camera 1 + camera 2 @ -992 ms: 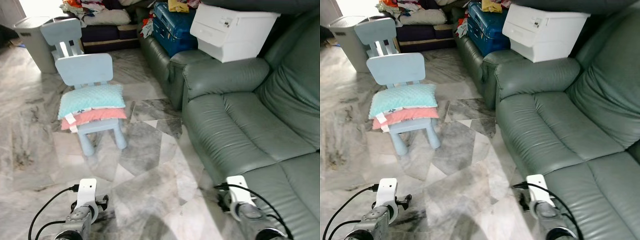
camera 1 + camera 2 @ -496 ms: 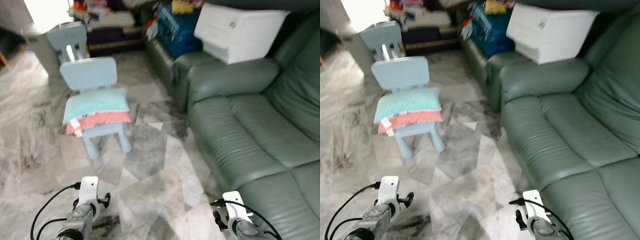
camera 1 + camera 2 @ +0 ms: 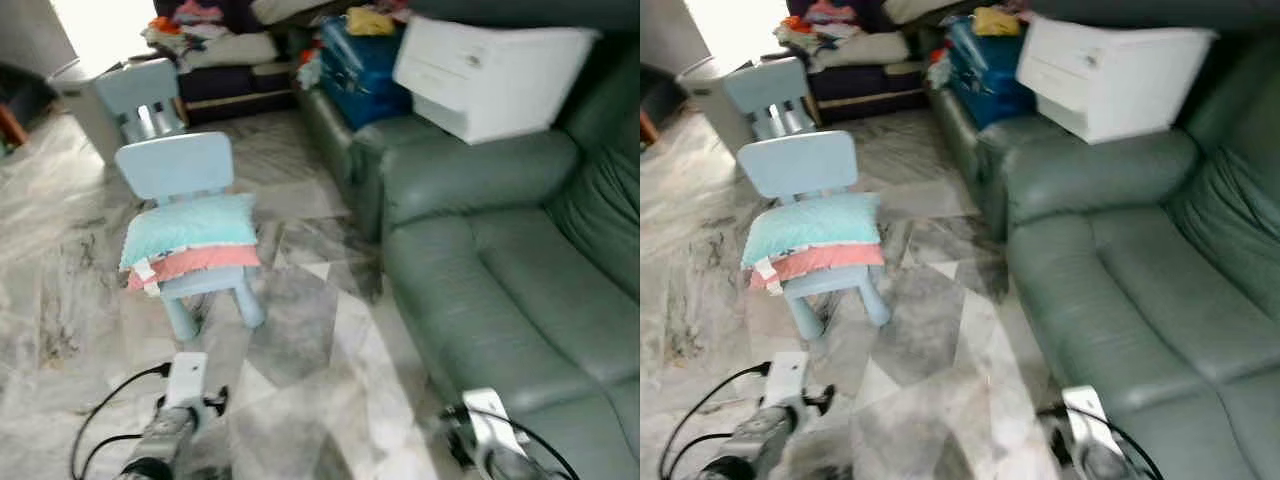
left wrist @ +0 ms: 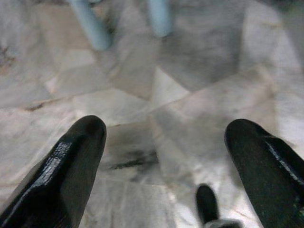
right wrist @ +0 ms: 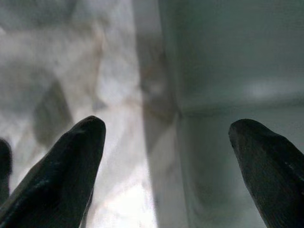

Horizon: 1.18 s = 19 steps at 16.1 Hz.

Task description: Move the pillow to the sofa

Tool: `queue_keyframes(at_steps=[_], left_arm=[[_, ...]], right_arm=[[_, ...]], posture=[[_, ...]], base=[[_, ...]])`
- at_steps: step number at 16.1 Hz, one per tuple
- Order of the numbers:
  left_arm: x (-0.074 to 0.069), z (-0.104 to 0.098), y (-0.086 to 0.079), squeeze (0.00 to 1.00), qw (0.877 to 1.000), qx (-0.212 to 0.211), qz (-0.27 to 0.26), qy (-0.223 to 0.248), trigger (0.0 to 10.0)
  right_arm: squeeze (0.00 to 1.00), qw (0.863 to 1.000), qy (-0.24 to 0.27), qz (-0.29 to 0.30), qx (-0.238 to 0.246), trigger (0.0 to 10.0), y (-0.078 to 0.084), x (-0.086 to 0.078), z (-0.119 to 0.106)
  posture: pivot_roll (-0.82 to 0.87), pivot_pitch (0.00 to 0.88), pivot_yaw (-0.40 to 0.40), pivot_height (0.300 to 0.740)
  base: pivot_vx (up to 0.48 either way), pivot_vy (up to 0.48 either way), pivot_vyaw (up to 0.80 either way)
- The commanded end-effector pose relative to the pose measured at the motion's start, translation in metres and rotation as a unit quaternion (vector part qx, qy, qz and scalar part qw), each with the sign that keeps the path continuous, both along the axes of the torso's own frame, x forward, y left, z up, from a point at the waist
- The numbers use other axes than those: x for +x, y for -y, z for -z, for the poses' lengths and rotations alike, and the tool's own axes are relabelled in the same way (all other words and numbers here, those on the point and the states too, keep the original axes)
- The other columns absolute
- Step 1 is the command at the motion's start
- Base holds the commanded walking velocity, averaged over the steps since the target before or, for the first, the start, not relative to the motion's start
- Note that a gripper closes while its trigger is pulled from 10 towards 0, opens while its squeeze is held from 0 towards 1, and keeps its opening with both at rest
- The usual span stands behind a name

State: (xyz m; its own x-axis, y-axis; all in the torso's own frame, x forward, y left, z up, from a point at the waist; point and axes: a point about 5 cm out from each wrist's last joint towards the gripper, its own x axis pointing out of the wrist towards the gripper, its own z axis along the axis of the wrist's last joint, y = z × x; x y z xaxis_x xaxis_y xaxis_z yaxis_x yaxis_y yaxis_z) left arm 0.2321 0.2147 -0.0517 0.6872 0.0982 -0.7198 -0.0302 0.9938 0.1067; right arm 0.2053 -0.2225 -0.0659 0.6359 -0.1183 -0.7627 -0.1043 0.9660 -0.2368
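Left gripper (image 4: 164,166): fingers spread wide, nothing between them, hanging low over the marble floor (image 3: 300,340); two pale blue chair legs show beyond the fingertips.
Right gripper (image 5: 166,166): fingers spread wide, empty, over the line where the floor meets the sofa (image 3: 500,300) base.
Left arm (image 3: 165,440): low in the head views, cable trailing.
Right arm (image 3: 490,440): low, close against the sofa front.
Chair (image 3: 175,165): small, pale blue, standing on the floor ahead and to the left, well apart from both grippers.
Pillow (image 3: 188,224): teal, lying flat on the chair seat, on top of a pink cushion (image 3: 195,264).
Second chair (image 3: 140,90): same blue, behind the first.
Sofa: green leather, along the right.
White box (image 3: 490,70): resting on the sofa arm.
Blue suitcase (image 3: 355,60): further back on the sofa.
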Motion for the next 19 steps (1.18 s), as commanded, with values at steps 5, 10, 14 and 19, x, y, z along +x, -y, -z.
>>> queue_keyframes(at_steps=[5,10,14,19], left_arm=[[-0.003,0.001,-0.005,0.0,1.0,0.012,-0.005,-0.007,10.0],[-0.009,0.004,-0.009,0.0,0.999,0.031,-0.001,-0.018,10.0],[-0.01,0.005,-0.011,0.0,0.999,0.032,-0.005,-0.022,10.0],[-0.016,0.008,-0.01,0.0,0.999,0.028,-0.007,-0.035,10.0]], right_arm=[[0.0,1.0,-0.005,-0.01,0.003,10.0,-0.005,-0.002,0.002],[0.0,1.0,-0.011,-0.01,0.002,10.0,-0.004,-0.007,0.004],[0.0,1.0,-0.012,-0.02,-0.006,10.0,-0.004,-0.007,0.005],[0.0,1.0,-0.007,-0.015,0.001,10.0,-0.003,-0.005,0.003]], posture=[[-0.18,0.0,0.061,0.74],[-0.18,0.0,0.066,0.74],[-0.18,0.0,0.065,0.74],[-0.18,0.0,0.066,0.74]], base=[[0.275,0.0,0.0],[0.0,0.0,0.0],[0.0,0.0,0.6],[0.0,0.062,0.32]])
